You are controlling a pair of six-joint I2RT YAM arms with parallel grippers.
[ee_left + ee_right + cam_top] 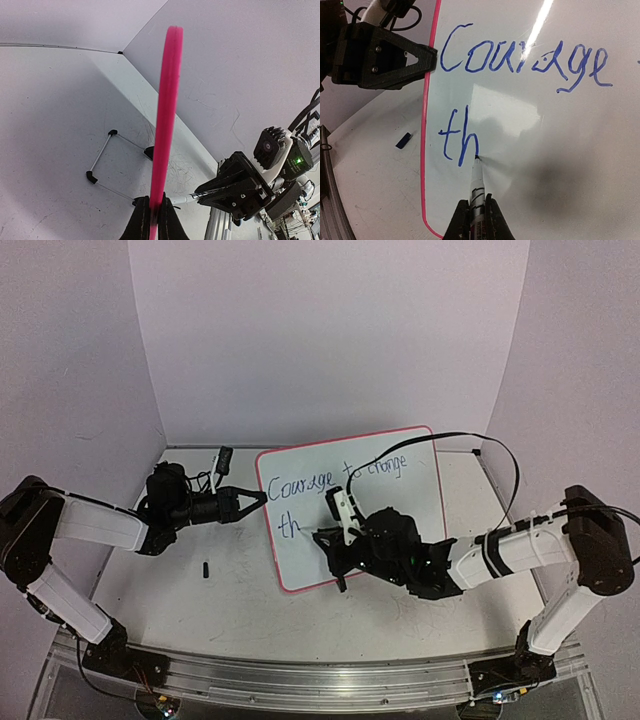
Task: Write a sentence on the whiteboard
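The whiteboard (400, 455) stands tilted at mid table, white with a pink rim. Blue cursive writing (300, 485) reads "Courage to change", with "th" (290, 526) below; the right wrist view shows "Courage" (520, 57) and "th" (457, 142). My left gripper (262, 497) is shut on the board's left rim, seen edge-on in the left wrist view (167, 110) with the fingers (140, 220) pinching it. My right gripper (328, 537) is shut on a white marker (477, 187) whose tip touches the board at the foot of the "h".
A small dark marker cap (206, 568) lies on the table left of the board, also in the right wrist view (404, 140). A wire stand frame with black feet (100, 162) sits behind the board. White walls enclose the table. A black cable (500, 455) arcs at the right.
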